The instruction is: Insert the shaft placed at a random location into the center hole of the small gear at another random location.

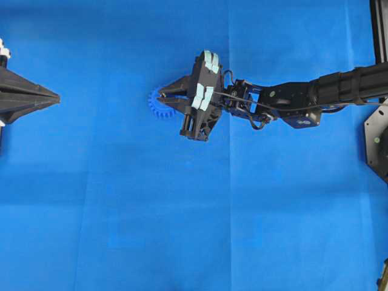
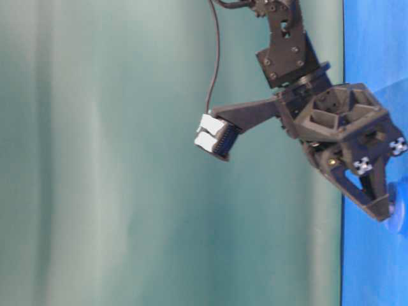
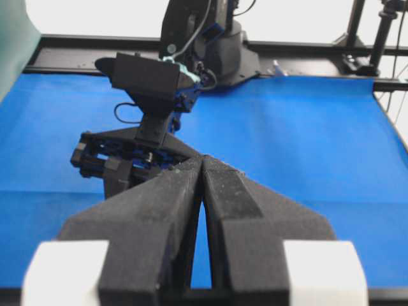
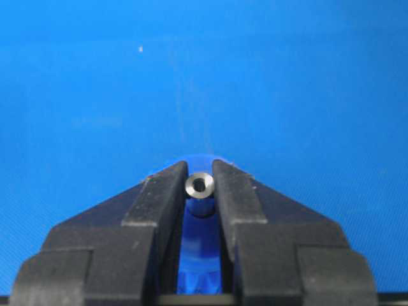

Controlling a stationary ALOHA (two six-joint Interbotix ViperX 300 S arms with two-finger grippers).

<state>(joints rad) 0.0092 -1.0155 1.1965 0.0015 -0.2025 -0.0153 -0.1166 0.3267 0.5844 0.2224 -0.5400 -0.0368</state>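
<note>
Blue table (image 1: 121,212), 1 small gear (image 1: 159,104), 1 shaft (image 4: 199,185), 2 grippers.

Left gripper (image 3: 203,167) jaws meet (tips touching) before the right arm (image 3: 150,95).

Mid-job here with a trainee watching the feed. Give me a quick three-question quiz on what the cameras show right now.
1. True or false: the right gripper is shut on the shaft.
2. Where is the gear relative to the right gripper's tips? A) directly beneath them B) far across the cloth C) in the left gripper
3. Fill in: the left gripper's jaws are ____.

Key:
1. True; the pin is pinched between the tips.
2. A.
3. Shut, holding nothing.
</note>
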